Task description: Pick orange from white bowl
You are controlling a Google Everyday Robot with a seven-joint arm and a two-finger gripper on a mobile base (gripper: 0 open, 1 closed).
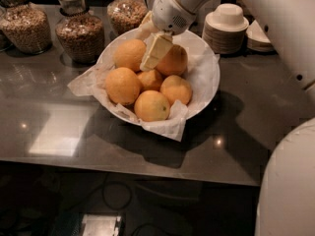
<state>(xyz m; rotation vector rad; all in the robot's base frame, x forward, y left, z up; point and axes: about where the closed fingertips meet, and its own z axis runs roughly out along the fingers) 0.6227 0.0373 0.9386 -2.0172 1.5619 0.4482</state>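
Observation:
The white bowl (206, 77), lined with crumpled white paper, stands in the middle of the dark counter and holds several oranges. My gripper (153, 53) reaches down from the top into the back of the bowl. It sits between the back-left orange (129, 53) and the back-right orange (173, 62) and touches both. A smaller orange (150, 79) lies just below its tip. Three more oranges lie at the front: left (122, 85), middle (151, 105) and right (175, 89). The white wrist (172, 9) hides the bowl's far rim.
Three glass jars of grain (78, 31) stand behind the bowl to the left. Stacks of small white paper bowls (225, 26) stand behind it to the right. My white arm (290, 43) fills the right side. The counter's front edge (128, 167) runs below the bowl.

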